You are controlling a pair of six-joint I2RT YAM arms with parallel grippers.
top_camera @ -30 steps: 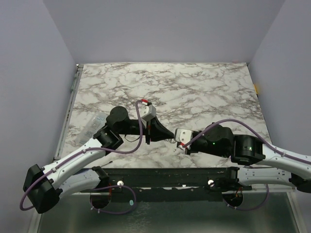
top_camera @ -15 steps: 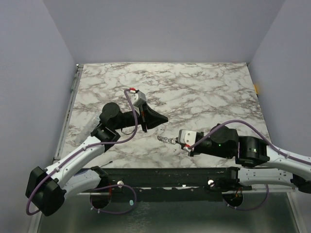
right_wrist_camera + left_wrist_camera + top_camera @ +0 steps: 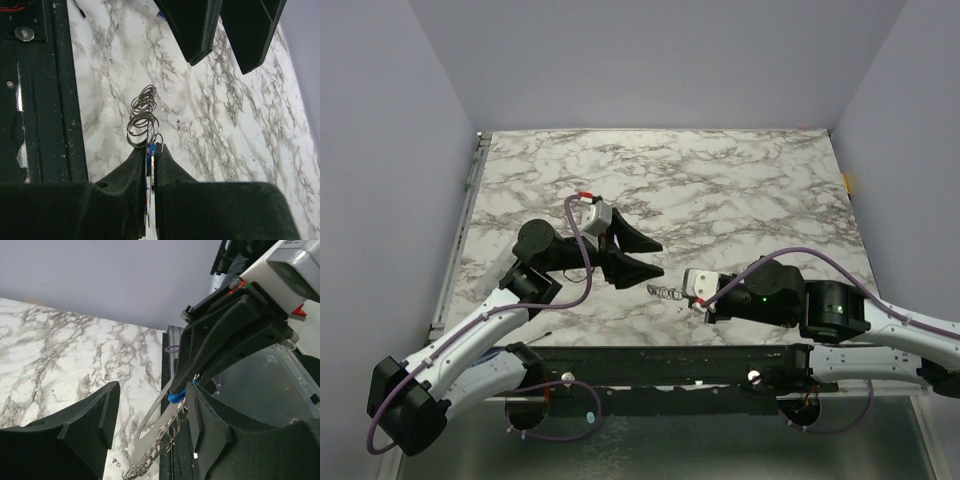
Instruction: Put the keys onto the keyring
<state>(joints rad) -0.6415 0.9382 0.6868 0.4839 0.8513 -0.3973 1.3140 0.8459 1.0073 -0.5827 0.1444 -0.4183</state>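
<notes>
The left gripper (image 3: 658,260) is held wide open over the desk (image 3: 740,190), a little left of the middle and towards the near edge. Nothing is gripped between its two black fingers (image 3: 75,440), which are pointed to the right, at the right gripper (image 3: 683,293).

The right gripper is set close to the middle of the near edge and is pointed left. Its fingers are pressed almost together, with only a narrow slit seen between them in the right wrist view. The key with the blue head (image 3: 176,396) is pinched in that slit, and a flat silver blade is seen running out from the blue head in the left wrist view.

The keyring (image 3: 665,291), seen as a small bunch of thin wire loops, is carried at the right gripper's tips and juts out towards the left gripper. It is found just beside the tip of the left gripper's nearer finger, but is not touched by it. The loops do not rest on the desk. Other silver keys cannot be made out among the loops.
</notes>
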